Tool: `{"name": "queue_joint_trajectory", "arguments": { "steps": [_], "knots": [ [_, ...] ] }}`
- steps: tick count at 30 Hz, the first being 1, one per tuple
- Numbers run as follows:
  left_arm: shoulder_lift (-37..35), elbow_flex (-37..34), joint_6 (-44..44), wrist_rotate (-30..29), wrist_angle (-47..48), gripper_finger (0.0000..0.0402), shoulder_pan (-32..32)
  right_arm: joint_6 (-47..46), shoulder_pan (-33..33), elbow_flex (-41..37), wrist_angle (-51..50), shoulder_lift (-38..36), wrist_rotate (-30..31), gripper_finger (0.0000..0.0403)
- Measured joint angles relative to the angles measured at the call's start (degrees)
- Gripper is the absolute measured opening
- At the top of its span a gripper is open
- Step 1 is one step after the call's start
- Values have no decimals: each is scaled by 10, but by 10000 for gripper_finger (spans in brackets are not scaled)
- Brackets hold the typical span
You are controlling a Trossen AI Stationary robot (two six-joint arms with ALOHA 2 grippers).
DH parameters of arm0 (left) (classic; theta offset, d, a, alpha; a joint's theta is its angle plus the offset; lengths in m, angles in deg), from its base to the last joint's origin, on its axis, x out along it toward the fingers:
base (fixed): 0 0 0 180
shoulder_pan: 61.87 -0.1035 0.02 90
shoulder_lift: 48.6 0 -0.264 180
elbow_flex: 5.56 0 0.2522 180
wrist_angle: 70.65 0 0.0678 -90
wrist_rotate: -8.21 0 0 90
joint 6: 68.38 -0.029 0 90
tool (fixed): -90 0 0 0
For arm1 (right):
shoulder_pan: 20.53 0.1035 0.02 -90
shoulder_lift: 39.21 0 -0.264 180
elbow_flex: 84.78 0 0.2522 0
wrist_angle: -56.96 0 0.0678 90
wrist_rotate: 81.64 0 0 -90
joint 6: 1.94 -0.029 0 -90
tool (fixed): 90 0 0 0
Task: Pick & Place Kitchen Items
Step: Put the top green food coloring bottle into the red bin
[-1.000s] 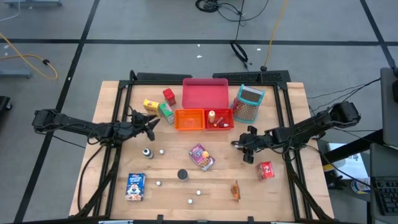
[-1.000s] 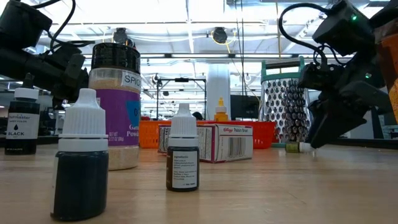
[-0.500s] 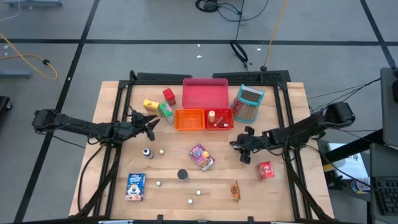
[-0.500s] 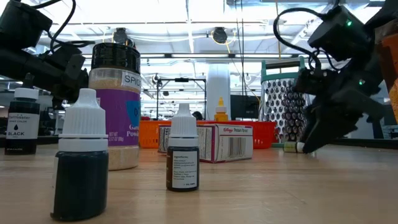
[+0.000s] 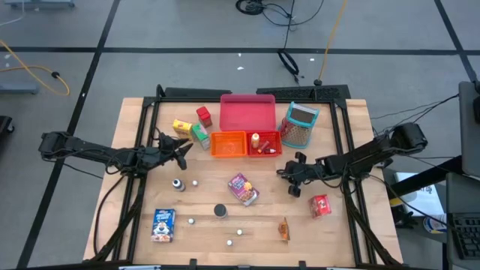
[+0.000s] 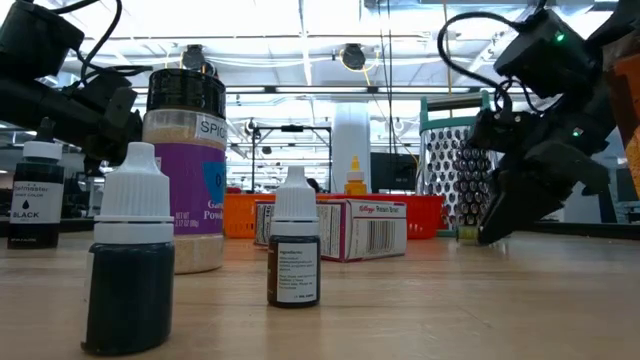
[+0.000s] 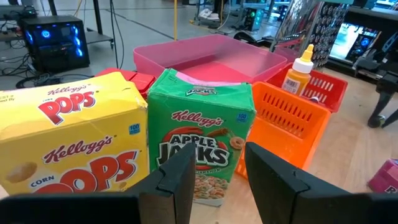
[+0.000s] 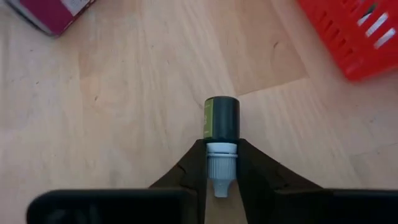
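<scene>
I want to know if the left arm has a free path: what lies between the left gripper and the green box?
Nothing. In the left wrist view the left gripper stands open right before the green box, with no item between them.

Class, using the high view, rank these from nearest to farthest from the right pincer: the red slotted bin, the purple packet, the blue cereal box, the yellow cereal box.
From the right pincer:
1. Red slotted bin, just behind it toward the table's back.
2. Purple packet, toward the centre.
3. Yellow cereal box, far back left.
4. Blue cereal box, front left corner.
</scene>
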Motion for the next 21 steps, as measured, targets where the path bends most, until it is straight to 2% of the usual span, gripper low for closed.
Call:
{"name": "queue_joint_trajectory", "arguments": {
  "steps": [5,11,21],
  "knots": [
    [0,0,0,0,0,141,0,4,0,1,4,-40,7,52],
    [0,0,1,0,-1,141,0,35,-5,32,7,-78,60,52],
    [0,0,3,0,-5,141,0,99,-72,87,39,-83,82,52]
  ]
}}
